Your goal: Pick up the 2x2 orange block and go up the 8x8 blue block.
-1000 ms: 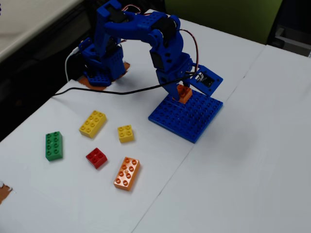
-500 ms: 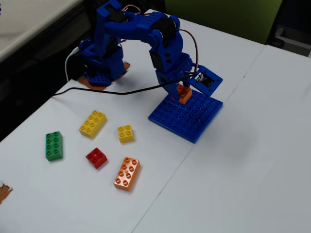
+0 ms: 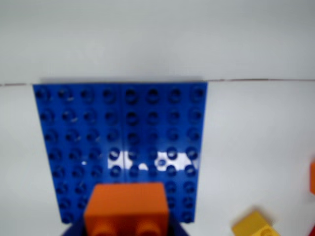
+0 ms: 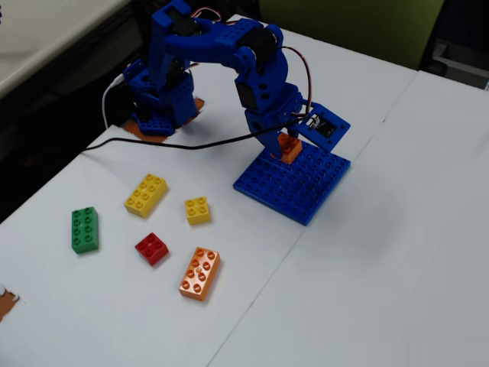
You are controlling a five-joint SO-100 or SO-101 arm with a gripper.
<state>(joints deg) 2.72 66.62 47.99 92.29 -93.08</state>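
The gripper (image 4: 290, 147) is clamped on the 2x2 orange block (image 4: 289, 147), holding it at the back edge of the 8x8 blue block (image 4: 294, 183); whether the two touch is hard to tell. In the wrist view the orange block (image 3: 126, 210) covers the plate's (image 3: 123, 132) near rows. Left of the plate on the white table (image 4: 367, 252) lie a yellow 2x2 brick (image 4: 198, 210), a yellow 2x4 brick (image 4: 146, 195), a red brick (image 4: 152, 248), a green brick (image 4: 84, 229) and an orange 2x4 brick (image 4: 199, 272).

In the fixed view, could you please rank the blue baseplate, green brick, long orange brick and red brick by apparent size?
1. Blue baseplate
2. Long orange brick and green brick: they look alike
3. Red brick
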